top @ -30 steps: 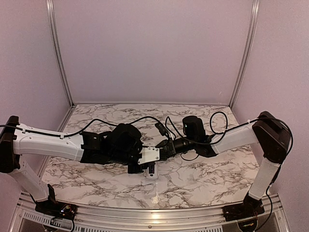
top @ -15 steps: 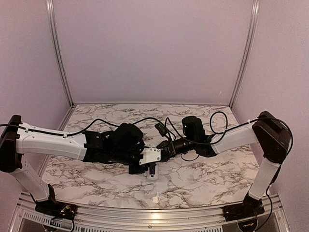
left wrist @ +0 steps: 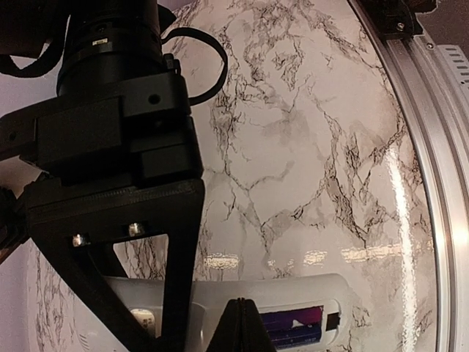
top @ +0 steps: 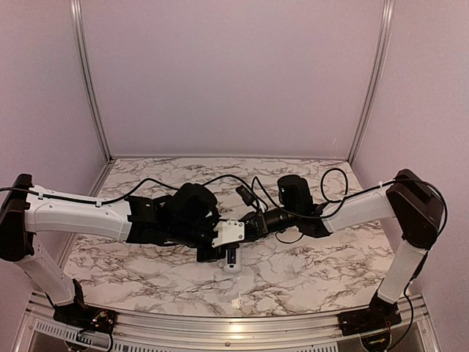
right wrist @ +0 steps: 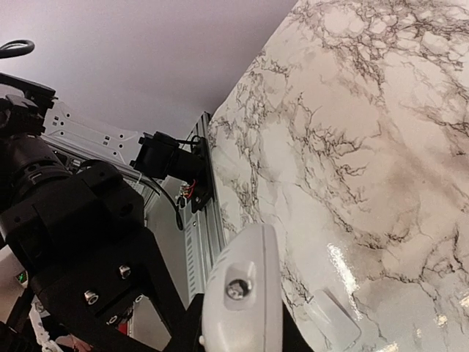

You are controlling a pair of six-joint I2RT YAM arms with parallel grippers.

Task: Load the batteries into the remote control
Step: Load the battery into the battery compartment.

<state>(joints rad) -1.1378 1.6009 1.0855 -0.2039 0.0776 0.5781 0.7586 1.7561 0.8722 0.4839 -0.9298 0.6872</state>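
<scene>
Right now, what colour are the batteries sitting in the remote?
The batteries look purple-blue; left wrist view.

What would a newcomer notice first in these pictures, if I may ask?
The left arm and right arm meeting mid-table over the white remote control: the right gripper clamps one end. In the left wrist view its open compartment shows two purplish batteries, with the shut left gripper tip beside it.

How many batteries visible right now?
2: two batteries in the remote control's open compartment, left wrist view.
</scene>
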